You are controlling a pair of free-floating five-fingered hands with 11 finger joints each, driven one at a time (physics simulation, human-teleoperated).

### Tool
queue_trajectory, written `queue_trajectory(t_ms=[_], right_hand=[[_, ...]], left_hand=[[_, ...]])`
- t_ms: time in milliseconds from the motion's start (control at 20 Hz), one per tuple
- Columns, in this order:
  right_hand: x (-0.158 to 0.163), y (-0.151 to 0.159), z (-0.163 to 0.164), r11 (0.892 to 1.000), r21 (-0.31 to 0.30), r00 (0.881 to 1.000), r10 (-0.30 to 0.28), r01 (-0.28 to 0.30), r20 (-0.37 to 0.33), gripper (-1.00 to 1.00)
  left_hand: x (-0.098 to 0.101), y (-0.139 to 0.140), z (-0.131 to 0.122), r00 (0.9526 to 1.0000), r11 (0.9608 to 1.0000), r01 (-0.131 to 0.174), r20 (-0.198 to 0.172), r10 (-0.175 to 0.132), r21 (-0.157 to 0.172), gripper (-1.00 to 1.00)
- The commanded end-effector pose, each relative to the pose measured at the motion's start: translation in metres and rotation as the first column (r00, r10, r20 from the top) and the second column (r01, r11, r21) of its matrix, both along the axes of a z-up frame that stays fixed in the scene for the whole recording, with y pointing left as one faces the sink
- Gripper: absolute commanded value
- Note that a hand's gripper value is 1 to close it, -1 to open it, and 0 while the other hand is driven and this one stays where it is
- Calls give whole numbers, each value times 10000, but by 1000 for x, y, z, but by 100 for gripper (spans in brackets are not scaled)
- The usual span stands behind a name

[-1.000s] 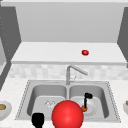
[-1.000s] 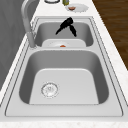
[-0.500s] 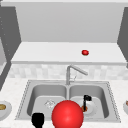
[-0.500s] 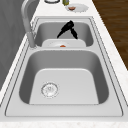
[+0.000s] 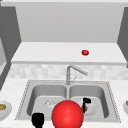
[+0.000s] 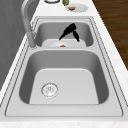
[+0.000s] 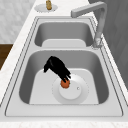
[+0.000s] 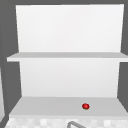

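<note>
the right hand point(image 7: 57, 68) reaches its fingertips down toward a small orange fruit point(image 7: 65, 84) on the white plate point(image 7: 75, 93) in the sink's right basin point(image 7: 32, 82), while the left hand point(image 5: 38, 119) hangs by the front rim, its fingers impossible to make out.

The front view faces my sink point(image 5: 67, 86) from the desk's front edge, taking in the faucet point(image 5: 71, 72) and the shelf point(image 5: 50, 53) behind. The left and right side views look along both basins from opposite ends, close and steeply down. The upper view faces the shelves point(image 8: 67, 56) above, sharing the lower shelf and faucet tip with the front view.
</note>
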State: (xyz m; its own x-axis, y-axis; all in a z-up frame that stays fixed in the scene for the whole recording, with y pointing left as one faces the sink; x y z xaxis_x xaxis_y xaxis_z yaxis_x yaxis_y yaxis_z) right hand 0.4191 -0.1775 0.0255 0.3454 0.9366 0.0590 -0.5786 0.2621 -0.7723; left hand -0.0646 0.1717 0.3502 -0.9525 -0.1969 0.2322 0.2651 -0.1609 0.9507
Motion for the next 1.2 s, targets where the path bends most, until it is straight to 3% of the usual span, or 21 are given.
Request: queue_trajectory(t_ms=[0, 200, 900, 1150], right_hand=[[-2, 0, -6, 9999, 0, 9999, -114, 114, 0, -100], [-2, 1, -21, 10000, -52, 9996, -68, 69, 278, -100], [23, 30, -53, 9988, -418, 9997, -236, 236, -5, -100], [28, 30, -67, 9995, -288, 9991, -92, 104, 408, -100]], left_hand=[[0, 0, 0, 10000, 10000, 0, 0, 0, 0, 0], [0, 0, 0, 10000, 10000, 0, 0, 0, 0, 0], [0, 0, 0, 10000, 10000, 0, 0, 0, 0, 0], [0, 0, 0, 10000, 10000, 0, 0, 0, 0, 0]])
